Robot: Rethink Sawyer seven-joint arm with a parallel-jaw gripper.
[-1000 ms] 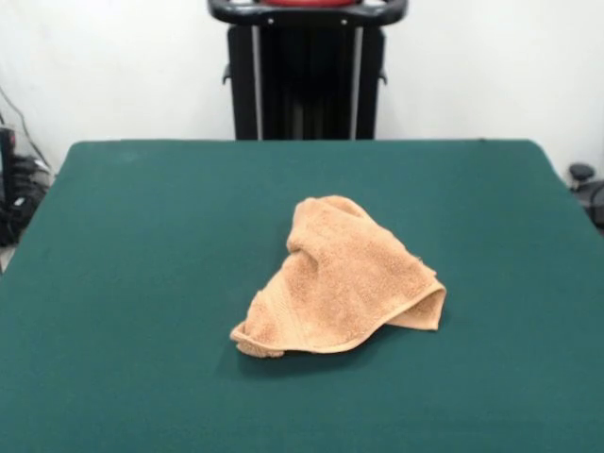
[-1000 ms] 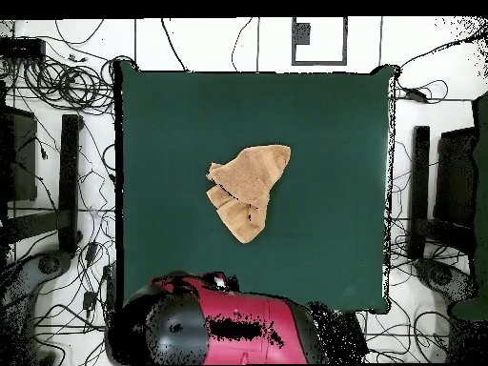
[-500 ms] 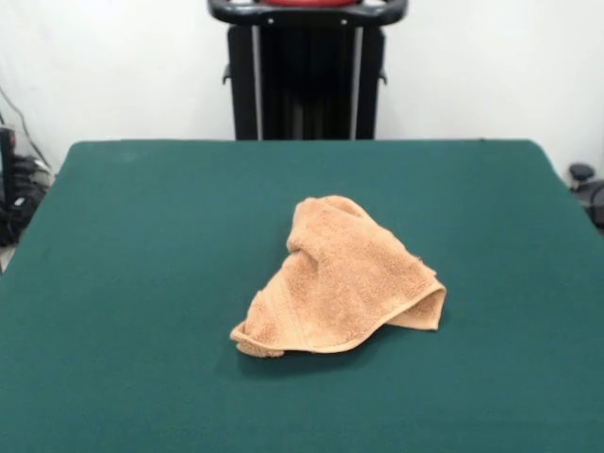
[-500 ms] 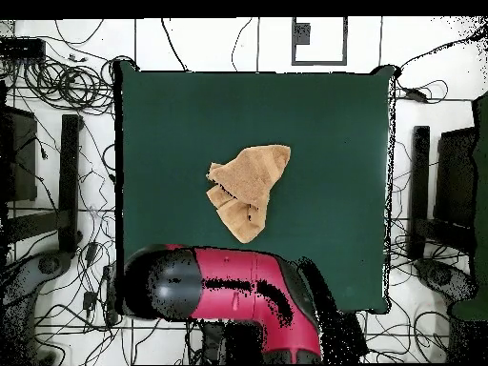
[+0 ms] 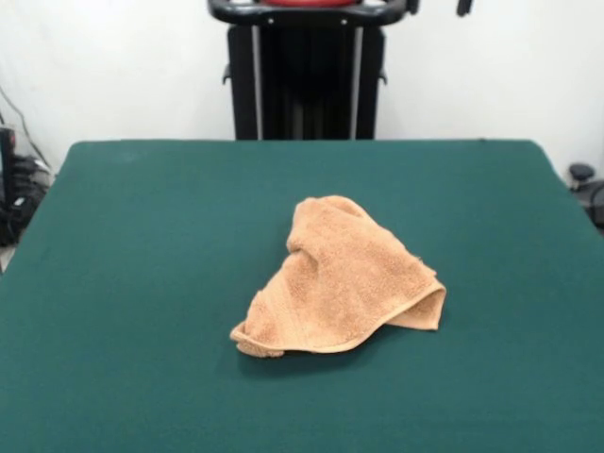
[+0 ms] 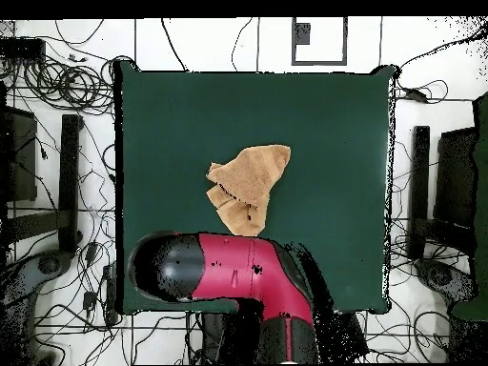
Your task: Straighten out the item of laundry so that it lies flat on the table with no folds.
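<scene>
The item of laundry (image 5: 340, 278) is an orange-tan towel lying crumpled in a folded heap near the middle of the dark green table (image 5: 142, 236). From overhead the towel (image 6: 250, 179) forms a rough triangle with overlapping layers on the table (image 6: 334, 124). Only the two dark tips of my gripper (image 5: 439, 6) show, at the top edge of the front view. They stand well apart with nothing between them, high above and behind the towel. The red and black arm (image 6: 233, 276) reaches over the table's near edge and hides the towel's lower tip.
Bundles of cables (image 6: 57, 86) and black stands (image 6: 69, 181) lie on the floor around the table. A black frame (image 5: 307, 75) rises behind the table's far edge.
The arm has swung further over the table in the overhead view, now reaching the towel's lower tip. The gripper's tips have come into the front view's top edge. The towel has not moved.
</scene>
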